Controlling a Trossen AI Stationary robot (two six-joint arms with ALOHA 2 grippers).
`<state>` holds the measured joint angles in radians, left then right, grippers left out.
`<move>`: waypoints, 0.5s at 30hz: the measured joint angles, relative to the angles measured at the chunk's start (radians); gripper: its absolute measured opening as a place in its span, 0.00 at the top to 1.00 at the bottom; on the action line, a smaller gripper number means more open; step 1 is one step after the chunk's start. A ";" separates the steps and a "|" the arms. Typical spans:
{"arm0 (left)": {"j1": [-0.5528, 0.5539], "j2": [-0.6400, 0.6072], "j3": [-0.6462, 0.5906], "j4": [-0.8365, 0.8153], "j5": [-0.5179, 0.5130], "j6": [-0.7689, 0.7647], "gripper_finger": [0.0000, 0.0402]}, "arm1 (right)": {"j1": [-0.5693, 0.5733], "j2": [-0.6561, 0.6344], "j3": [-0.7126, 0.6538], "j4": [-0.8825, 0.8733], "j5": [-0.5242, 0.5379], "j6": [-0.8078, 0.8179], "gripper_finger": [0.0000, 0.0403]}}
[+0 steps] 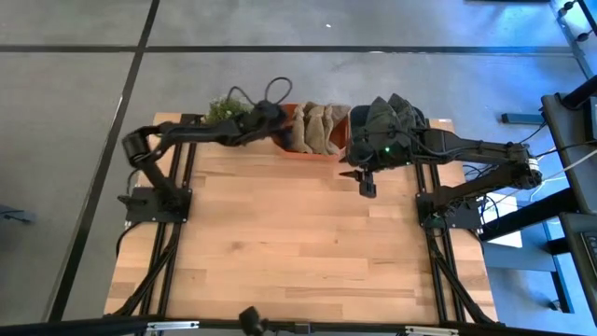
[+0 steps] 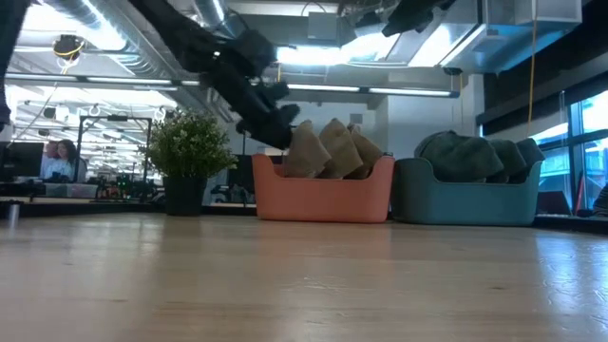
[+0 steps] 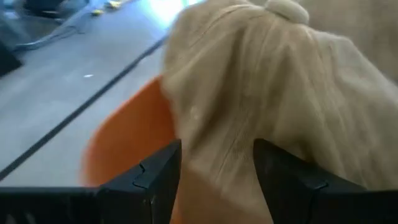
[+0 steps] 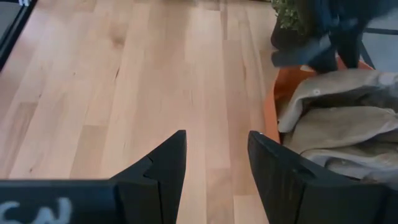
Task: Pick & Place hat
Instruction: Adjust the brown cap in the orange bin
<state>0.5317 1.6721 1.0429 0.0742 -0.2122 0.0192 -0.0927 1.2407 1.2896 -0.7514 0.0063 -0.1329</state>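
Note:
Several beige hats stand on edge in an orange bin at the table's far edge. My left gripper is open at the bin's left end, slanting down. Its fingers stand on either side of the leftmost beige hat, close to its cloth. In the low view the left gripper is right at that hat. My right gripper hangs open above the bare table in front of a teal bin of dark green hats. Nothing is between the right gripper's fingers. My left gripper comes at the leftmost beige hat's upper part slanting down from the table's left, with its open fingers either side of the cloth. I cannot tell whether they touch it. The hat stands in the orange bin.
A small potted plant stands at the far edge, just left of the orange bin and under my left arm. The teal bin stands right of the orange one. The wooden table stretches toward the near edge.

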 joint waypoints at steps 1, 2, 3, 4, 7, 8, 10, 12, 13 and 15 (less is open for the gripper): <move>-0.003 0.027 0.027 -0.006 0.014 0.003 0.51 | 0.000 0.000 0.000 -0.001 0.000 0.001 0.57; -0.006 0.052 0.050 -0.009 0.018 0.003 0.51 | 0.000 0.000 0.000 -0.002 0.000 0.003 0.57; -0.010 0.075 0.070 -0.011 0.020 0.003 0.51 | 0.000 0.000 0.000 -0.002 0.000 0.012 0.57; -0.013 0.099 0.090 -0.011 0.021 0.003 0.51 | 0.000 0.000 0.000 -0.002 0.000 0.024 0.57; -0.022 0.152 0.140 -0.004 0.042 0.003 0.51 | 0.000 -0.001 0.000 -0.021 0.000 0.028 0.57; -0.025 0.167 0.154 0.017 0.056 0.003 0.51 | 0.000 -0.004 -0.001 -0.029 0.001 0.033 0.57; -0.028 0.191 0.177 0.044 0.087 -0.005 0.51 | 0.000 -0.008 -0.001 -0.040 0.002 0.057 0.57; -0.032 0.212 0.193 0.072 0.117 -0.006 0.51 | 0.002 -0.013 -0.001 -0.053 0.002 0.078 0.57; -0.034 0.222 0.198 0.090 0.123 -0.007 0.51 | 0.006 -0.015 -0.001 -0.056 0.003 0.080 0.57; -0.034 0.239 0.203 0.094 0.125 -0.010 0.51 | 0.014 -0.017 -0.001 -0.056 0.003 0.080 0.57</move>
<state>0.4981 1.9109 1.2455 0.1685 -0.0875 0.0094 -0.0787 1.2237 1.2888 -0.8073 0.0090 -0.0528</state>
